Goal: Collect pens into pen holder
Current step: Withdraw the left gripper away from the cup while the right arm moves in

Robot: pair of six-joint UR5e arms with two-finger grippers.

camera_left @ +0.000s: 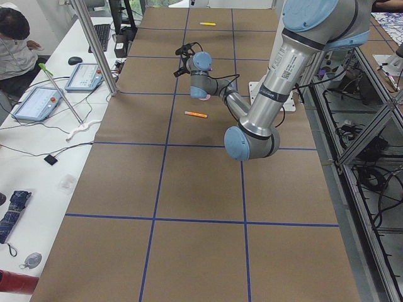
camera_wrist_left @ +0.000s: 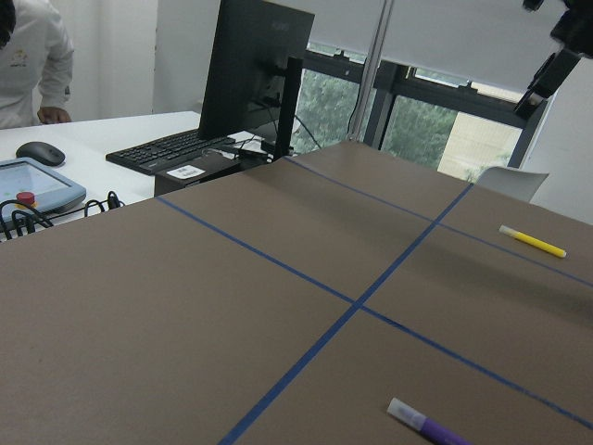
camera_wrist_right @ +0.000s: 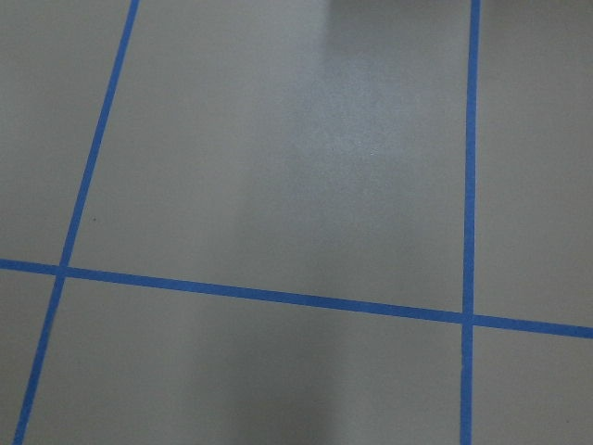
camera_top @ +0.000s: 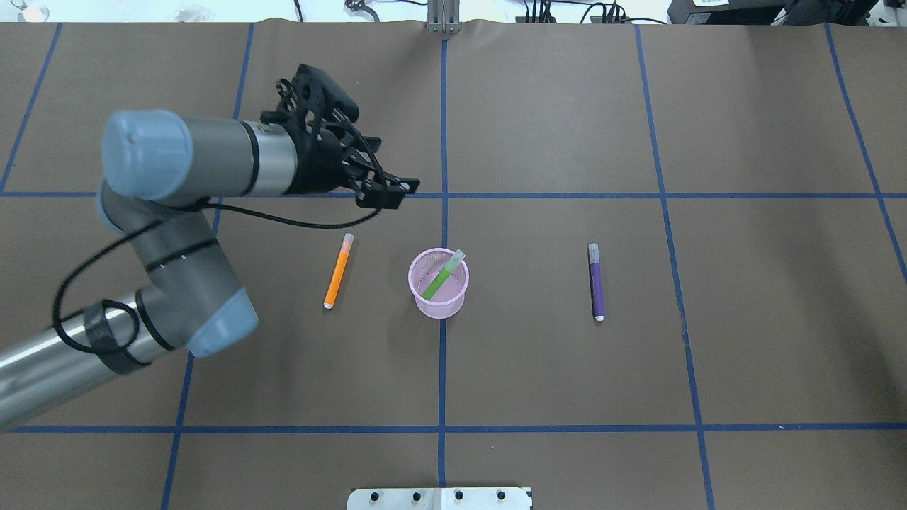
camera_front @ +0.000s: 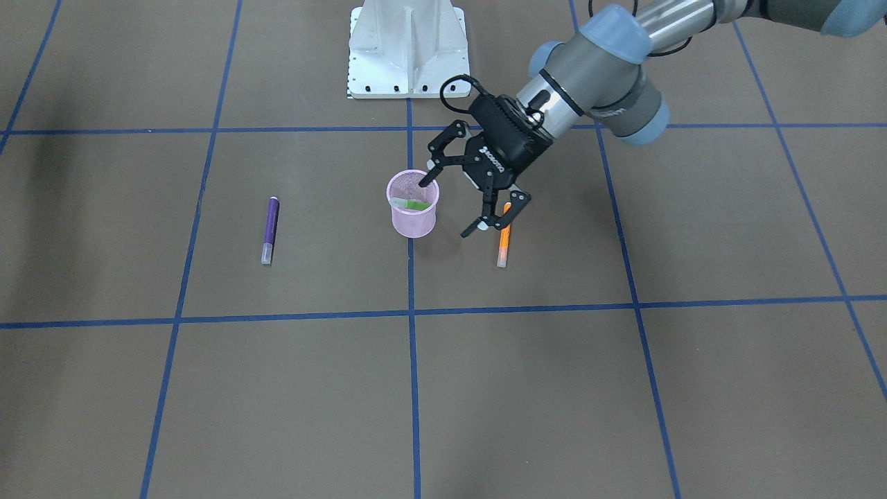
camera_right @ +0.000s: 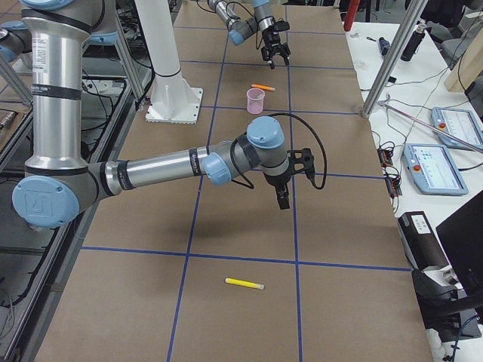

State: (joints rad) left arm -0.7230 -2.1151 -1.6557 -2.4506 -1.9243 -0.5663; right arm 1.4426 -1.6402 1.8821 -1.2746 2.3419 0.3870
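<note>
Step in hand: picking up the next pen. The slim green marker pen (camera_top: 439, 278) is already leaning inside the small pink wire-mesh pen holder (camera_top: 443, 309), cap end poking over the rim. The black two-finger left gripper (camera_front: 450, 206) is hovering just beside the holder, high up and off to one side of the slim orange marker pen (camera_top: 338, 271), with its fingers (camera_front: 488, 201) spread wide and holding nothing.

The orange pen is lying flat on the brown paper-covered desk (camera_top: 567, 389), and the slim purple marker pen (camera_top: 596, 282) on the holder's other side. The slim yellow marker pen (camera_right: 245, 283) is lying well apart, near the right gripper (camera_right: 281, 200); its fingers are wide open.

The next move probably calls for lowering, squaring the fingers across the orange barrel, and closing.

White lettering on the left gripper body is looking like ROBOTIQ.
</note>
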